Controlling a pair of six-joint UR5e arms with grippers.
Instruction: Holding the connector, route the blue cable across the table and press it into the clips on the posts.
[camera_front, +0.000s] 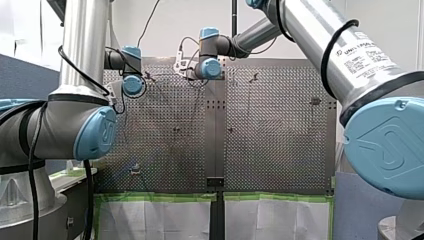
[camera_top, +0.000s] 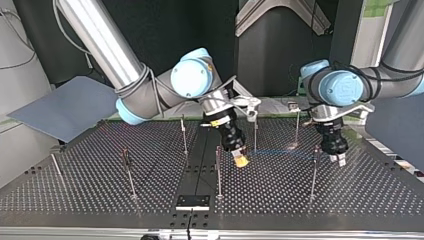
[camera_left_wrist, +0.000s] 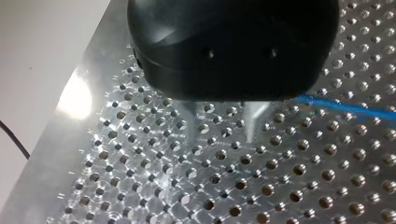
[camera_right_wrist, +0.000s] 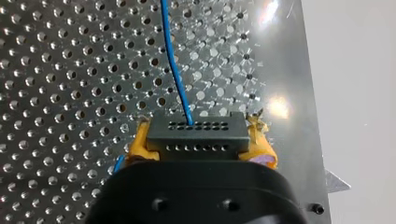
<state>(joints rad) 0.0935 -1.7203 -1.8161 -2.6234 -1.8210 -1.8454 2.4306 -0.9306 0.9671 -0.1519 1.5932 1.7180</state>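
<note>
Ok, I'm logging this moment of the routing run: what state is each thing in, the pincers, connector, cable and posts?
right pincer: shut on the connector.
connector: held, with the cable leaving it ahead.
blue cable: stretched out from the connector.
left pincer: open, nothing in it; the cable runs beside it.
posts: upright; whether any clip holds the cable cannot be told.

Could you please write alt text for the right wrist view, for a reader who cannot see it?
A dark multi-hole connector is clamped between the yellow-padded jaws of my right gripper. A blue cable leaves its face and runs ahead over the perforated metal table.
</note>
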